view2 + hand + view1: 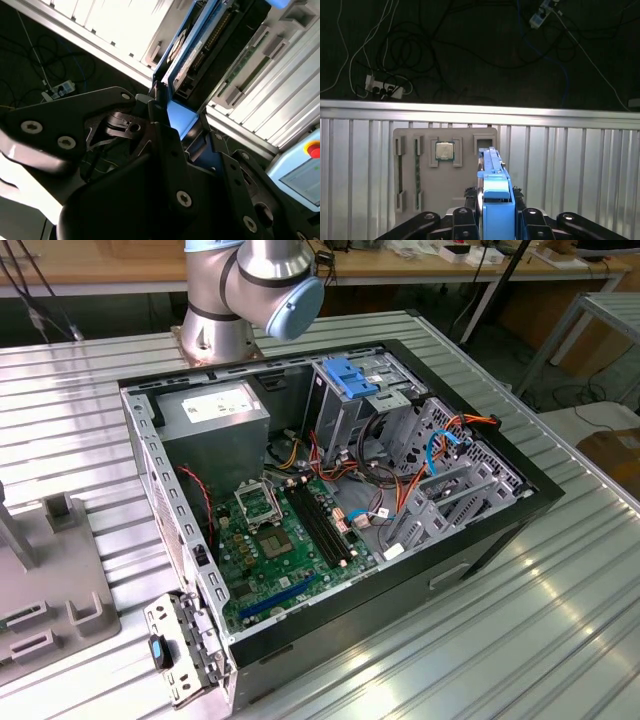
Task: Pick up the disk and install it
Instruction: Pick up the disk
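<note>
My gripper (496, 216) is shut on the disk (491, 172), a flat drive seen edge-on with bright blue rails, gripped at its near end. In the second wrist view the disk (215, 42) shows its dark body and connector strip between blue rails, sticking out from the gripper (169, 116). The held disk hangs above a grey fixture plate (415, 140) on the ribbed metal table. The open computer case (330, 490) lies on its side in the exterior view, with its drive cage (350, 405) at the far end.
The fixture plate carries a processor chip (445, 150) and memory sticks (400, 172). Inside the case are a motherboard (285, 540), a grey power supply (215, 410), a blue latch piece (352, 375) and loose cables (400, 480). The arm's base (235, 300) stands behind the case.
</note>
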You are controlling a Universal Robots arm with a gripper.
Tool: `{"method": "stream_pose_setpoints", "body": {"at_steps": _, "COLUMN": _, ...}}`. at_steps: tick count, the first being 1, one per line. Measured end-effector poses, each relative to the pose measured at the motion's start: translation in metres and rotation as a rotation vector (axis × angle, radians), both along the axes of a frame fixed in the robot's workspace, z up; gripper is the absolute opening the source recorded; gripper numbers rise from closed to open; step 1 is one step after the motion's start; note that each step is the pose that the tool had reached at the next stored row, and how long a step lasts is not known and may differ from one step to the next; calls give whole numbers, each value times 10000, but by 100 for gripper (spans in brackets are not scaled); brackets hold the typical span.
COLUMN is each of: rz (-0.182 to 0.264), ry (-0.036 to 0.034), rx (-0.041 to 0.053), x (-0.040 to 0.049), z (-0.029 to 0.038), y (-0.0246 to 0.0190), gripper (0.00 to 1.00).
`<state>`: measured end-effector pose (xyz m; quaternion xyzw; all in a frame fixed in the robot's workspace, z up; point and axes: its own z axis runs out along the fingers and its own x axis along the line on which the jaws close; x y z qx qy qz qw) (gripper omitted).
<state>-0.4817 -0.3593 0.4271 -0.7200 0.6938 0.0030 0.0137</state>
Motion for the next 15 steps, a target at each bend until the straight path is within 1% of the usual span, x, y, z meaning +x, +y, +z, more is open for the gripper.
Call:
{"method": "stream_pose_setpoints", "body": {"at_steps": 2, "rz": 0, "ry": -1, "rx": 1, "x": -1, "z": 63, "y": 0, "gripper": 37}}
{"method": "stream_pose_setpoints", "body": {"at_steps": 6, "rz": 0, "ry": -1, "rx": 1, "x": -1, "z": 110, "y": 0, "gripper": 37}}
{"method": "stream_pose_setpoints", "body": {"at_steps": 8, "rz": 0, "ry": -2, "rx": 1, "x": 0, "z": 127, "y": 0, "gripper": 37}}
{"method": "stream_pose_setpoints", "body": {"at_steps": 15, "rz": 0, "ry": -2, "rx": 1, "x": 0, "z": 142, "y": 0, "gripper": 37}}
